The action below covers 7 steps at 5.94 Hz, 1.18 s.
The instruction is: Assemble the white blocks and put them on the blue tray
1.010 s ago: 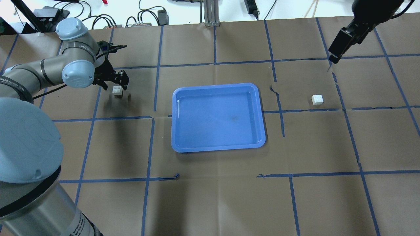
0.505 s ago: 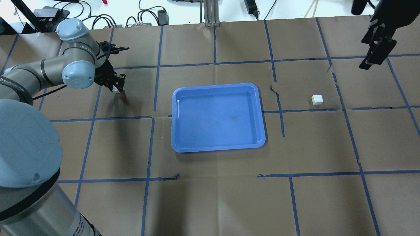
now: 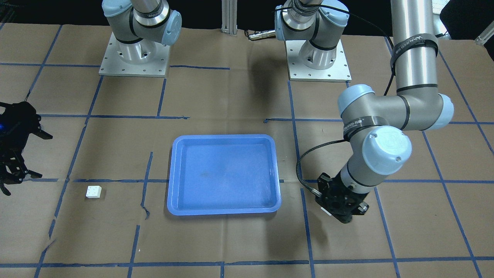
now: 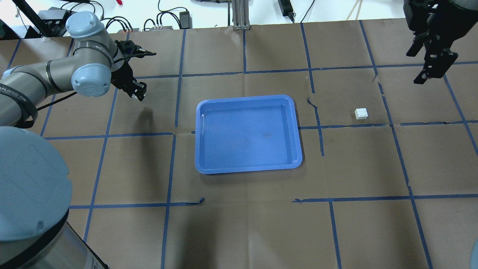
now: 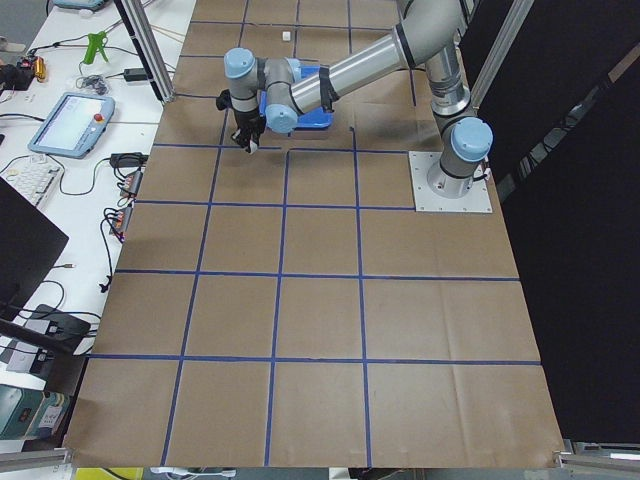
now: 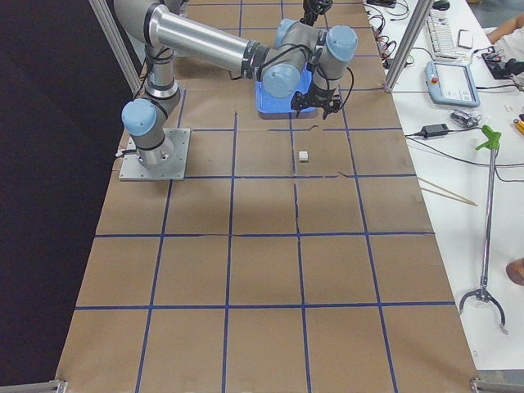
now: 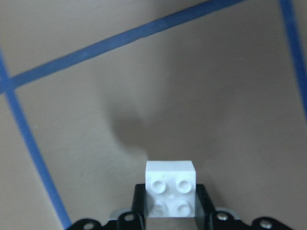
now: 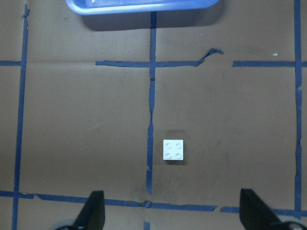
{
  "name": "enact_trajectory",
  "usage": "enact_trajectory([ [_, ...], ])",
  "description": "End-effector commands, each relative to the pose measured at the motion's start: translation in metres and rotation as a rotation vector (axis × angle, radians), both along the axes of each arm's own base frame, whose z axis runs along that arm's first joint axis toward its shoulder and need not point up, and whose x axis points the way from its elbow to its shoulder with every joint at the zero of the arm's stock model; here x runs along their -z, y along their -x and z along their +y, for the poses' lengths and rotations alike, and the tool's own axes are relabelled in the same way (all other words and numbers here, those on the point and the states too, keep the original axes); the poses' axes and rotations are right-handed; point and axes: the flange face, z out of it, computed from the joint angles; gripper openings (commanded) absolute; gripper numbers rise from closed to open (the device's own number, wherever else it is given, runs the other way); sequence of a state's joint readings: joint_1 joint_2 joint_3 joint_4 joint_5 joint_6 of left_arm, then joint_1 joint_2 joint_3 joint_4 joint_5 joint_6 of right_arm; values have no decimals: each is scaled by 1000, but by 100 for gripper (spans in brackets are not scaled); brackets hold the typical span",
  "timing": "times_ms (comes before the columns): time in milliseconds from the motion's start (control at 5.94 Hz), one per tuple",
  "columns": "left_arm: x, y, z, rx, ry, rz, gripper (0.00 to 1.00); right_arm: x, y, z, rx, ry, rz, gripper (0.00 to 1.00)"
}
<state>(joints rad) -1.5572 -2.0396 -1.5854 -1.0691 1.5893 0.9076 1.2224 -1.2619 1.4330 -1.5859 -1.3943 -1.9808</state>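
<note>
My left gripper (image 4: 139,92) is shut on one white block (image 7: 171,189), studs up, and holds it above the brown table left of the blue tray (image 4: 248,169). The block is hidden behind the fingers in the overhead view. The other white block (image 4: 361,113) lies studs up on the table right of the tray; it also shows in the right wrist view (image 8: 173,150) and the front view (image 3: 93,191). My right gripper (image 4: 420,65) is open and empty, high above the table, with that block between and ahead of its spread fingers (image 8: 96,211).
The tray is empty in the middle of the table, and its rim shows in the front view (image 3: 224,211). Blue tape lines cross the brown paper. Cables and power bricks (image 4: 185,18) lie past the table's far edge.
My left gripper closed on the left white block and lifted it off the table, moving slightly away. My right arm moved lower and turned its gripper downward.
</note>
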Motion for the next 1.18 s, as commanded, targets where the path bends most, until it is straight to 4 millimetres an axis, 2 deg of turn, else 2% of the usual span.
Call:
enact_trajectory([
  [0,-3,97,32,431,-31,-2,14,47,38,-19,-33,34,-141,100],
  [168,4,137,44,574,-29,1,14,74,55,-27,-20,34,-184,100],
  [337,6,177,61,703,-18,6,16,98,59,-30,-11,-4,-205,100],
  [505,13,205,79,753,-35,9,22,120,68,-18,41,-5,-302,100],
  [673,27,229,107,805,-56,4,22,149,71,-4,37,35,-333,100],
  [842,50,233,114,812,-33,7,22,172,65,6,29,72,-319,100],
  [1010,71,237,122,808,-54,52,22,180,61,6,17,99,-347,100],
])
